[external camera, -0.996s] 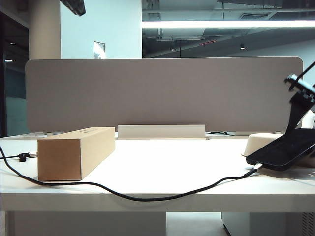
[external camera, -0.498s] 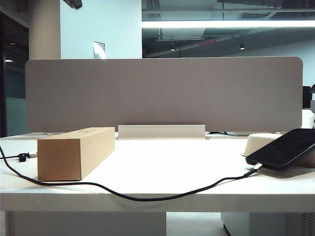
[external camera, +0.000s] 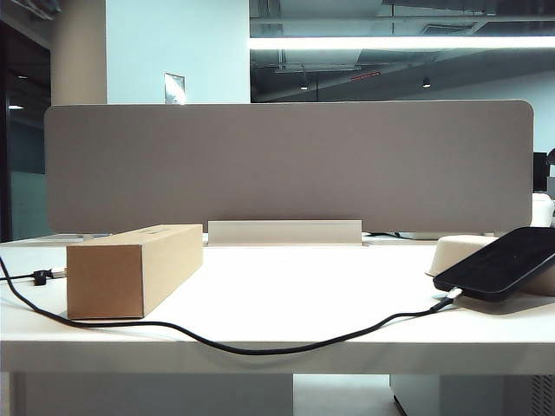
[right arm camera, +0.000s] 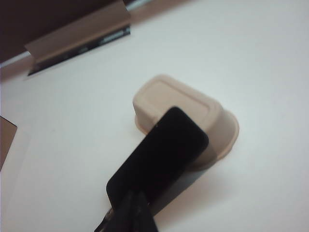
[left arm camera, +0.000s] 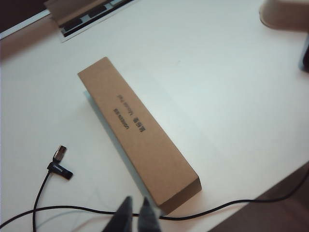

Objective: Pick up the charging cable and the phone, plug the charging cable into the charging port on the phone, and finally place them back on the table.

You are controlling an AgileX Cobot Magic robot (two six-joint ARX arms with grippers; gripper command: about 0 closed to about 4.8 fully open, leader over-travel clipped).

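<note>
The right arm has left the exterior view; the phone (external camera: 501, 263) leans on the tray (right arm camera: 193, 113), below the closed right gripper (right arm camera: 131, 203). The left gripper (left arm camera: 135, 212), nearly closed and empty, hangs above the charging cable (left arm camera: 203, 214).

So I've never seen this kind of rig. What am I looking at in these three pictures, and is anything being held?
A robot with two arms works at a white table. One camera faces the table; neither arm shows there. The other two cameras ride on the wrists, looking down past the left gripper and the right gripper. Both are shut and hold nothing. On the table lie a cardboard box and a black charging cable, plugged into the phone, which leans on an upturned cream tray.
</note>
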